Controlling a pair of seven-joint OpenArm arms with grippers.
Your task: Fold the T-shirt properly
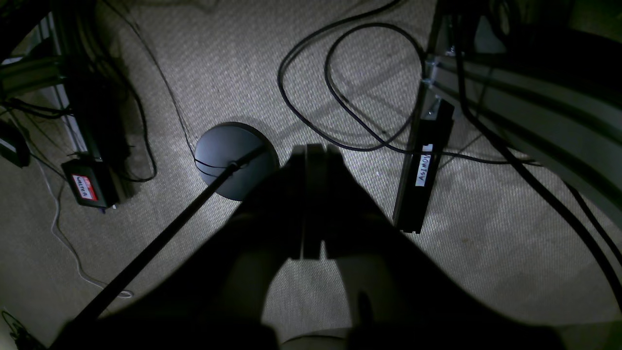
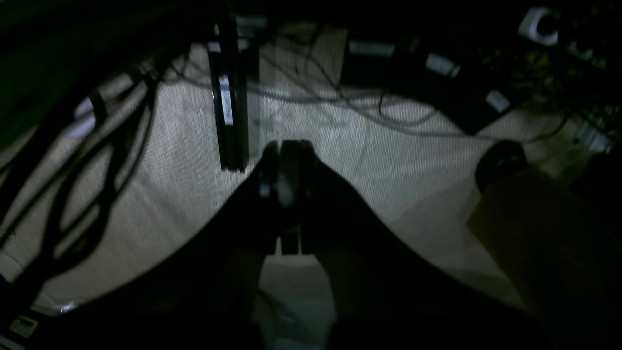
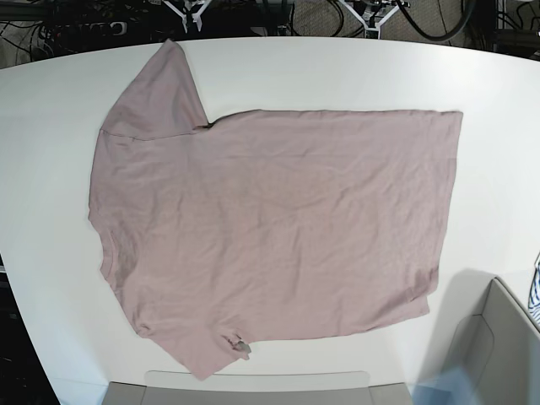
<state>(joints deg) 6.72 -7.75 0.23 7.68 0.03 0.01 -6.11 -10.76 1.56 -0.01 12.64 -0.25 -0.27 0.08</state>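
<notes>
The dusty mauve-pink T-shirt (image 3: 278, 224) lies spread flat on the white table (image 3: 67, 84) in the base view, collar side to the left and hem to the right. One sleeve (image 3: 160, 93) points to the far left corner. The other sleeve (image 3: 207, 350) lies at the near edge, with a small grey tag (image 3: 241, 345) beside it. The tips of both arms show at the far edge of the base view. My left gripper (image 1: 311, 148) and my right gripper (image 2: 286, 145) show also in their wrist views, both shut and empty, hanging over a carpeted floor away from the shirt.
A grey bin (image 3: 494, 337) stands at the near right with a bit of striped cloth (image 3: 535, 295) at the frame edge. A grey tray edge (image 3: 253, 384) lies along the near side. On the floor are cables (image 1: 350, 97), a round black stand base (image 1: 228, 150) and a black bar (image 1: 423, 175).
</notes>
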